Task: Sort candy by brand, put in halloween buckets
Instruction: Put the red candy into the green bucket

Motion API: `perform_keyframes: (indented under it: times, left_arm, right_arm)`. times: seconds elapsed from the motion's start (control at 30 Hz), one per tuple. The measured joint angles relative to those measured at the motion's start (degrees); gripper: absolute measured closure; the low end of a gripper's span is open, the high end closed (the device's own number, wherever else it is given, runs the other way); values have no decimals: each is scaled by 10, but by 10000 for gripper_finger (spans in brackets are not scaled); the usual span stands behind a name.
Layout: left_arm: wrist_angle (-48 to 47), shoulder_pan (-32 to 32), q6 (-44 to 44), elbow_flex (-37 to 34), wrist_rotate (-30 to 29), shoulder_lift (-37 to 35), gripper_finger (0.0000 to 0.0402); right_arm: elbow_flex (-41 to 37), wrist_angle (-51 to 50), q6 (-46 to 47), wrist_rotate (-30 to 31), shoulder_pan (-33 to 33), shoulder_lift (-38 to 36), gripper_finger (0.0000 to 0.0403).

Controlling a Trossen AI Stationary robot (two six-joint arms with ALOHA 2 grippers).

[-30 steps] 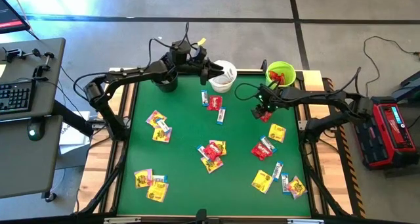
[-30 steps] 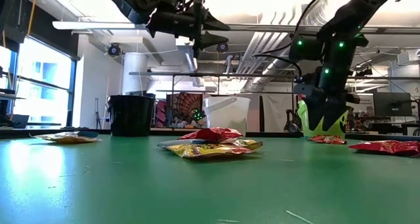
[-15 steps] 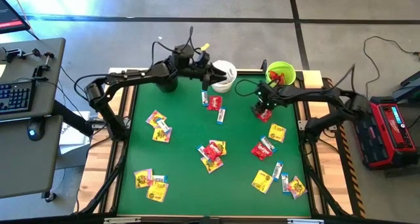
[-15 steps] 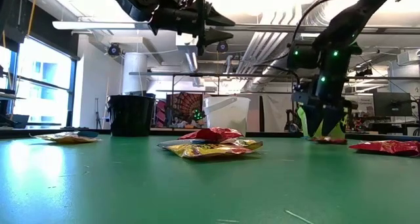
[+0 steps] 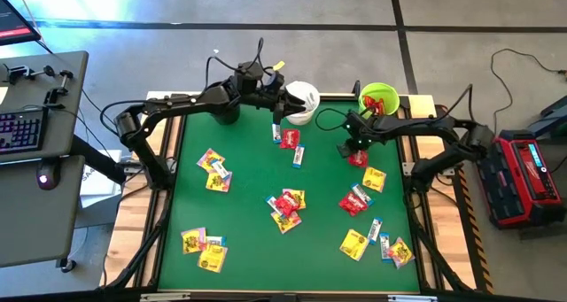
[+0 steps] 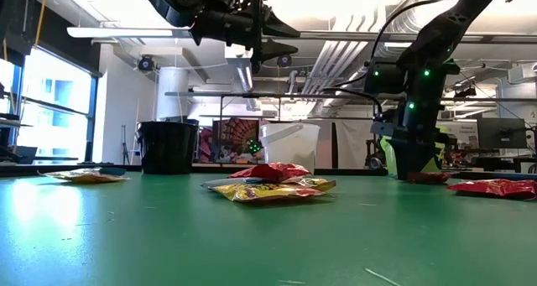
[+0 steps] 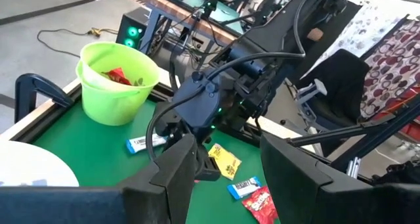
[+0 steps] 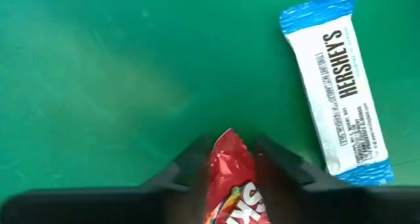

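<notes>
Red, yellow and white-and-blue candy packets lie scattered on the green table (image 5: pixel 248 160). Along the far edge stand three buckets: black (image 5: pixel 223 114), white (image 5: pixel 304 105) and lime green (image 5: pixel 379 98), the green one with red candy inside. My right gripper (image 8: pixel 230 152) points steeply down at a red packet (image 5: pixel 357 158) in front of the green bucket and is closing on it. A white-and-blue bar (image 8: pixel 338 86) lies beside it. My left gripper (image 7: pixel 230 165) hangs open and empty high over the white bucket's rim (image 6: pixel 289 128). My right gripper has the red packet's narrow end (image 8: pixel 226 148) between its two fingers, one finger (image 8: pixel 190 163) on each long side. The fingers come from above, pointing steeply down. The packet lies on the table (image 8: pixel 98 86).
More candy lies in a heap at the table's middle (image 5: pixel 286 205), at the left (image 5: pixel 213 171), at the near left (image 5: pixel 204 247) and near right (image 5: pixel 376 240). Three packets (image 5: pixel 290 139) lie in front of the white bucket. A desk with a keyboard stands off the table's left.
My right gripper has sunk a little onto the red packet in front of the green bucket, and its fingers are drawing together on it. The packet stays on the table.
</notes>
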Motion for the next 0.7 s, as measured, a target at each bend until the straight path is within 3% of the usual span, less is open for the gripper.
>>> perform_keyframes:
  times: [0.17,0.3,0.7]
  left_arm:
    - [0,0,0,0,0,0,239]
    - [0,0,0,0,0,0,239]
    - [-1,0,1,0,0,0,239]
  right_arm:
    - [2,-4,-7,-20,0,-3,392]
    - [24,-28,-24,-47,0,-4,398]
    - [149,-118,-82,-47,4,-4,403]
